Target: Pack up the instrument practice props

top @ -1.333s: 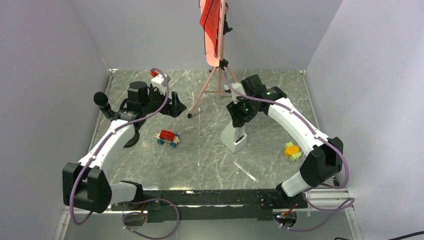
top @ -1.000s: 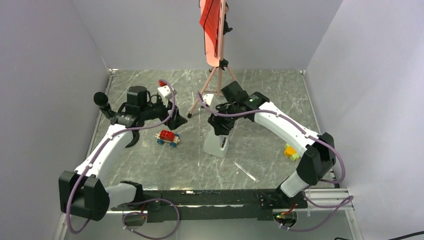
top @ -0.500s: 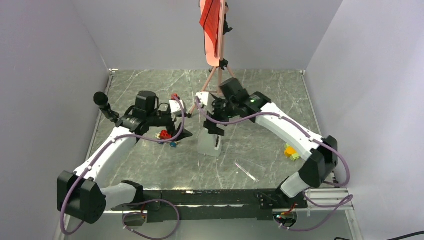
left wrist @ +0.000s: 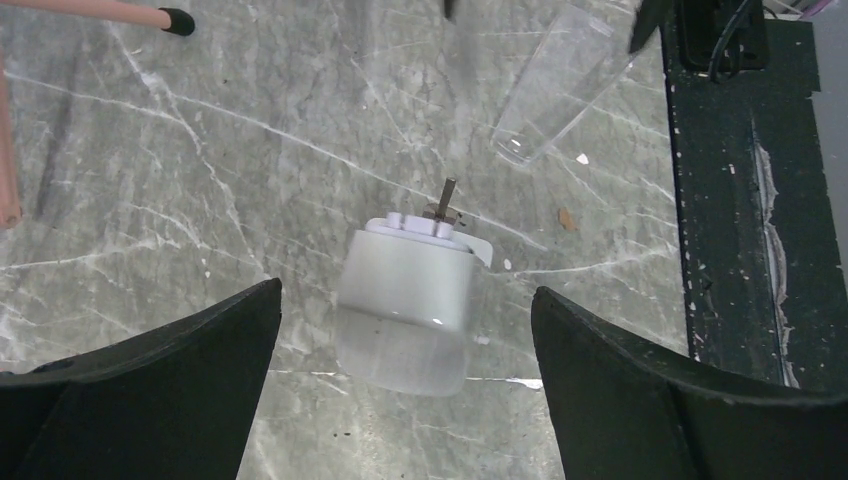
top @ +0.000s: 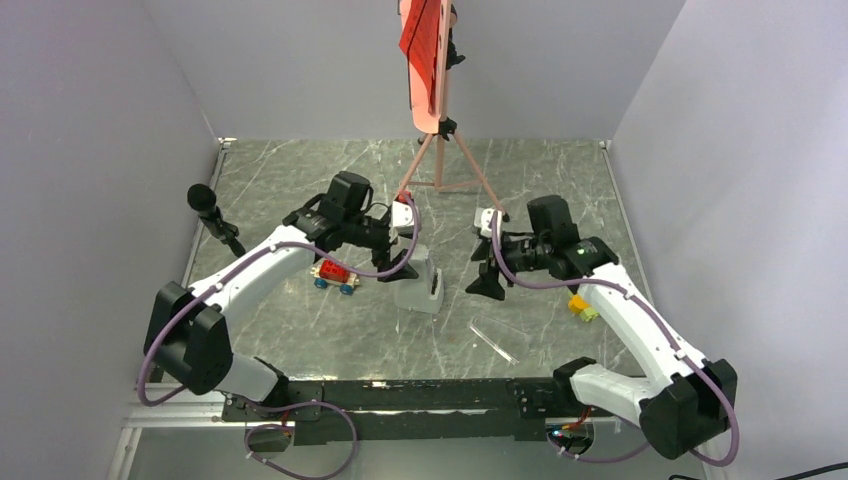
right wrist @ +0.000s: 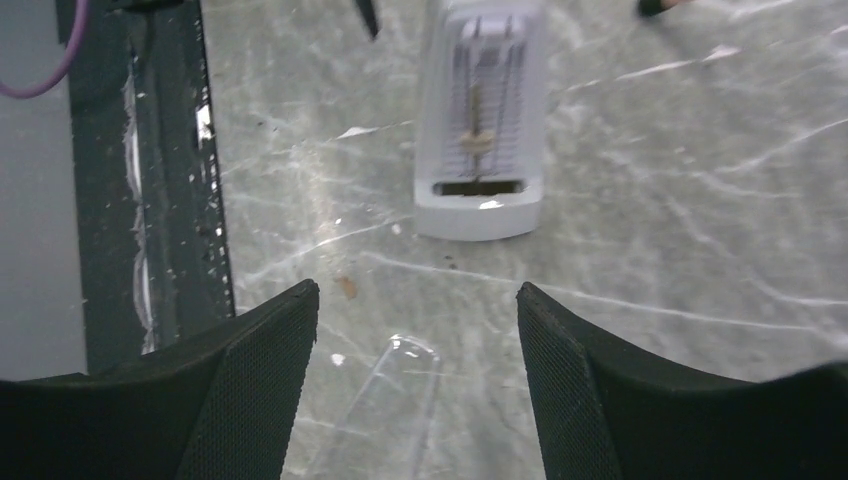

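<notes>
Looking down through the left gripper [left wrist: 405, 298] at the small grey-white metronome [top: 422, 292]: standing upright on the marble table [top: 300, 330] just left of centre, ahead of the claw and framed between its two fingers [left wrist: 180, 380], with bare gaps on both sides, so not yet touched. Reading that claw as spread fully wide and empty. Judging the metronome's tall axis as vertical, steeply across the claw's tilted line of approach, and its width as lying across the gap, with the pendulum face turned toward the right arm's side. Calls, by this judgement, for a slanting, mostly level advance and a squeeze, with no sideways correction apparent. Placing the left arm clearly nearer: stretched in from its base across the table, wrist angled toward the metronome, with the red toy car [top: 335, 274] just to the metronome's left. Finding the right gripper [right wrist: 415, 292] off to the metronome's right, apart from it, aimed obliquely down and inward, fingers parted with nothing between them. Noting the clear stick [top: 497, 340] flat on the table toward the near edge, closer to the right claw, long axis running diagonally. Seeing the salmon-pink music stand [top: 425, 110] upright at the back on its tripod, red sheet [top: 420, 35] on its desk, both well apart from either claw. Worth guarding against a tip-over should one finger meet the wedge first.
</notes>
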Available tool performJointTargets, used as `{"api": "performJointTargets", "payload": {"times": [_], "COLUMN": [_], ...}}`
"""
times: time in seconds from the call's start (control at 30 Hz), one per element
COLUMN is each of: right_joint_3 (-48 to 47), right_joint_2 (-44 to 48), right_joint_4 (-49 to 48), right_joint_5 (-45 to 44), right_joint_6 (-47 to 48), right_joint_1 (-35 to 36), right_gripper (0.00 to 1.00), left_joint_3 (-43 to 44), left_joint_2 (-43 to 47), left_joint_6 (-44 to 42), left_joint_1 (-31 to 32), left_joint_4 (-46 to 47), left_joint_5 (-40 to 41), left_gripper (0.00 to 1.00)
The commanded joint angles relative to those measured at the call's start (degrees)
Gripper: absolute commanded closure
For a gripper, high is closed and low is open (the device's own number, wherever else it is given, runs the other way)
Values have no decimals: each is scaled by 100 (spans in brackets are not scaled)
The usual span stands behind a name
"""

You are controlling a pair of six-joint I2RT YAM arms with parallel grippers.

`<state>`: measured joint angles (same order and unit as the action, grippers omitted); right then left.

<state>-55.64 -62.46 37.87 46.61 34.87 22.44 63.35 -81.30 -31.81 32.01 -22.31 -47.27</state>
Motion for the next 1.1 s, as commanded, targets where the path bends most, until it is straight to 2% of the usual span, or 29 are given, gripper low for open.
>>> {"api": "performJointTargets", "payload": {"times": [0.0,0.27,0.37,0.5,0.63,0.83,1.07], "right_joint_3": [610,661,607,585,624,575,554], "right_joint_2": [115,-584,-799,-1012,-1170,-1306,-1381], "right_joint_4": [-1255,-2540,-2749,-2912,-3042,-3116,-2845], "right_joint_5": [652,744,659,537,448,357,344], "right_joint_6": [-212,-520,-628,-743,-766,-753,-320], "right_joint_1": [13,133,258,363,413,499,665], "right_gripper": [29,39,42,45,48,51,52], "left_joint_3": [559,1008,909,864,781,696,653], "left_joint_2": [-220,-564,-498,-477,-464,-447,-449], "left_joint_6": [-516,-910,-997,-1079,-1126,-1134,-1101], "left_joint_1": [37,51,48,51,53,86,122], "left_joint_4": [-386,-980,-929,-999,-1032,-1005,-968], "left_joint_5": [65,71,76,117,199,314,366], "left_gripper": [2,23,30,47,58,84,93]}}
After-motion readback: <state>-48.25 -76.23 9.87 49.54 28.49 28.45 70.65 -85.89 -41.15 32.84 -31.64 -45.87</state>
